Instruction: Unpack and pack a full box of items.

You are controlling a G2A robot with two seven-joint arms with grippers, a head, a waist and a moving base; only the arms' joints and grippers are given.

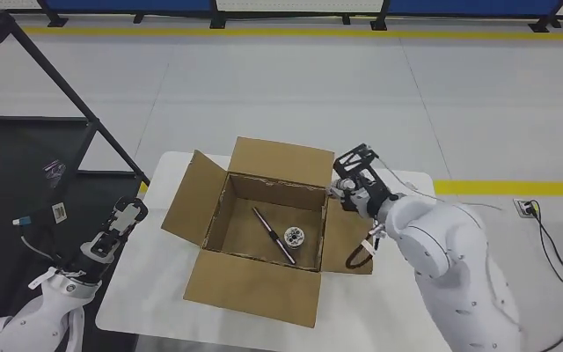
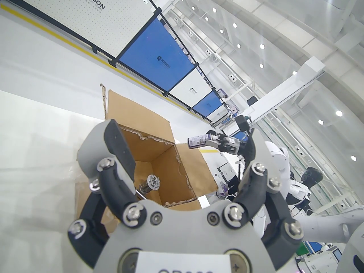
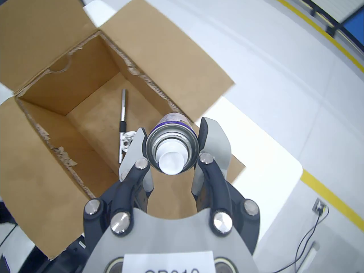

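An open cardboard box stands in the middle of the white table, flaps folded out. On its floor lie a thin dark rod and a small round metal part; the right wrist view shows the rod and the part too. My right gripper is shut on a purple-labelled spray can with a white cap, held over the box's right wall. My left gripper hangs open and empty at the table's left edge, apart from the box.
A black cable loop hangs from my right wrist over the right flap beside the box. A black metal frame rises at the left of the table. A wall socket with a lead sits on the floor at the far right.
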